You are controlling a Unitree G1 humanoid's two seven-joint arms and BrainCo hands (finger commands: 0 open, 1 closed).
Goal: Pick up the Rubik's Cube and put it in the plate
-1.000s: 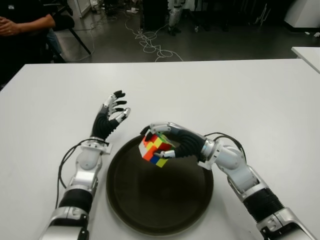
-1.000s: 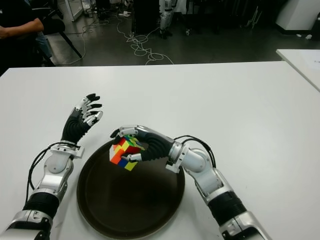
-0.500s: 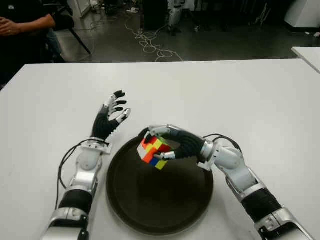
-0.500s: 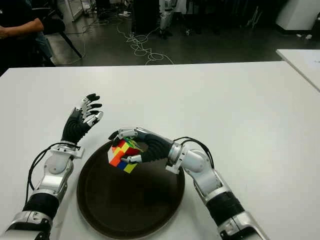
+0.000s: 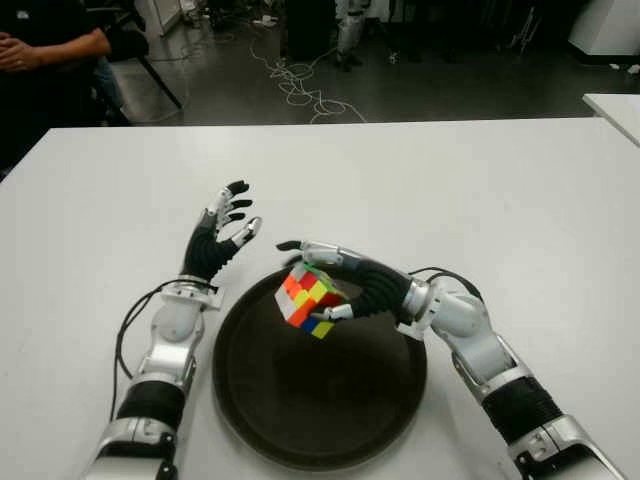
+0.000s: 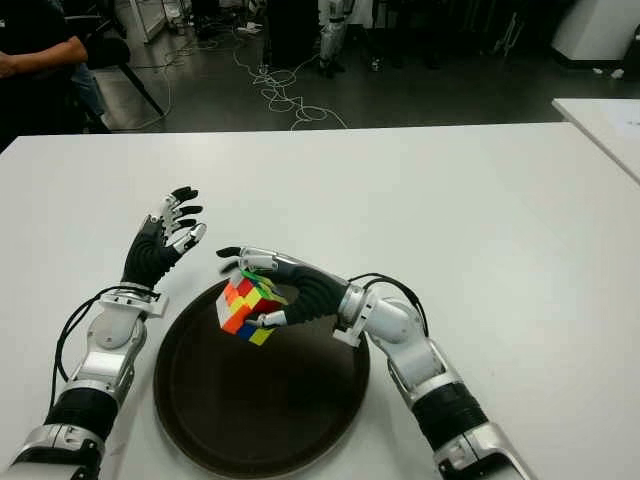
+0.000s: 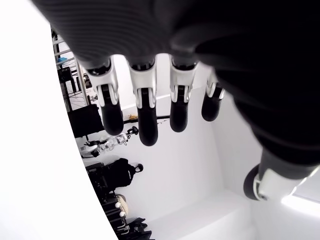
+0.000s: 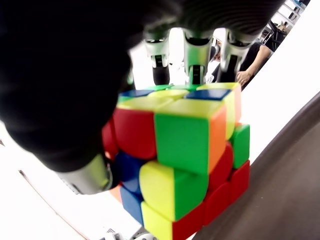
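Right wrist view shows your right hand (image 5: 335, 285) opening to let go of the multicoloured plastic Rubik's Cube (image 5: 307, 299) over the round dark plate (image 5: 320, 400), seemingly not touching; finish the release. Left hand (image 5: 222, 232) is idling spread beside.

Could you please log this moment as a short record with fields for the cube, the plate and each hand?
cube: Rubik's Cube, tilted, over the plate's far-left part
plate: dark round plate on the white table
right hand: right hand opening to let go of the cube, fingers over its top, thumb below
left hand: left hand raised left of the plate, fingers spread, holding nothing
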